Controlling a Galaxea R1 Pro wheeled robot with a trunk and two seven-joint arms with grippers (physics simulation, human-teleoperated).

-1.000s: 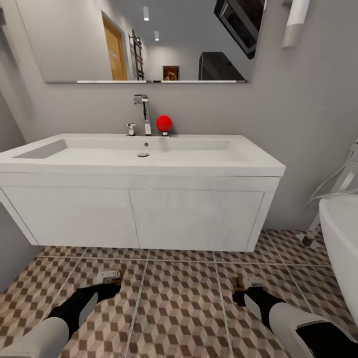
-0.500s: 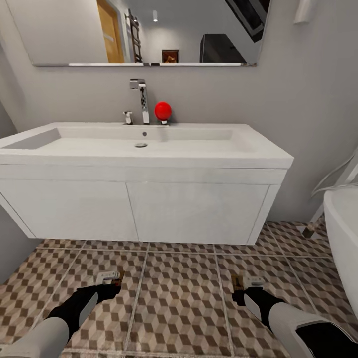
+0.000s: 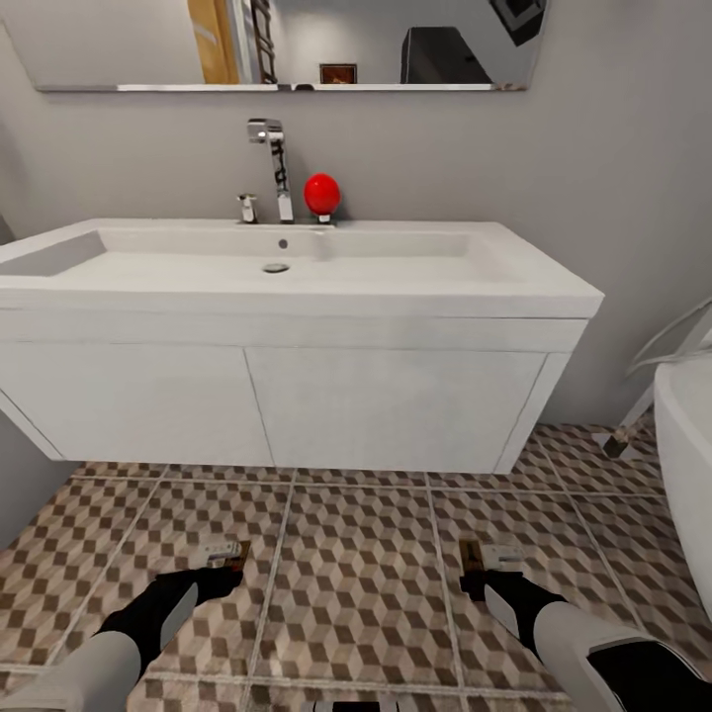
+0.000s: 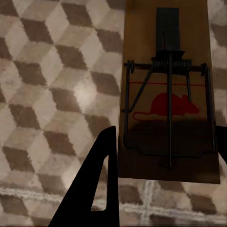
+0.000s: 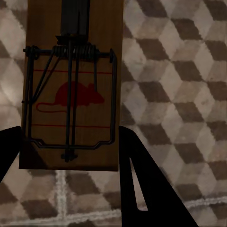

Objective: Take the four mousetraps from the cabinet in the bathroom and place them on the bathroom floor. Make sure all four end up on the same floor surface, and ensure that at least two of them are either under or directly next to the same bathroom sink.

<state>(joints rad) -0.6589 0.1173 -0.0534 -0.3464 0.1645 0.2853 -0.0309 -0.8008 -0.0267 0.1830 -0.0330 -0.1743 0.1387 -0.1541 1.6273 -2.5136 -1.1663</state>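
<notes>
My left gripper [image 3: 216, 572] is shut on a mousetrap [image 3: 221, 552], held low over the bathroom floor [image 3: 356, 583] in front of the bathroom sink [image 3: 396, 265]. In the left wrist view that brown wooden mousetrap [image 4: 168, 94], with wire parts and a red mouse print, sits between the black fingers [image 4: 94, 189] of the left gripper [image 4: 163, 163]. My right gripper [image 3: 487, 581] is shut on a second mousetrap [image 3: 491, 556], about level with the first. The right wrist view has this mousetrap [image 5: 71, 85] clamped in the right gripper [image 5: 71, 163] above the cube tiles. The cabinet is in view.
The white wall-hung vanity [image 3: 376, 405] leaves a gap above the tiles beneath it. A chrome tap [image 3: 274, 163] and a red ball [image 3: 321, 194] stand at the basin's back. A white bathtub [image 3: 687, 445] edges in at the right, and a grey wall closes the left.
The whole picture has shifted: sink and mirror sit higher in the head view and more floor shows, so the camera moved. Both grippers keep their mousetraps in about the same place.
</notes>
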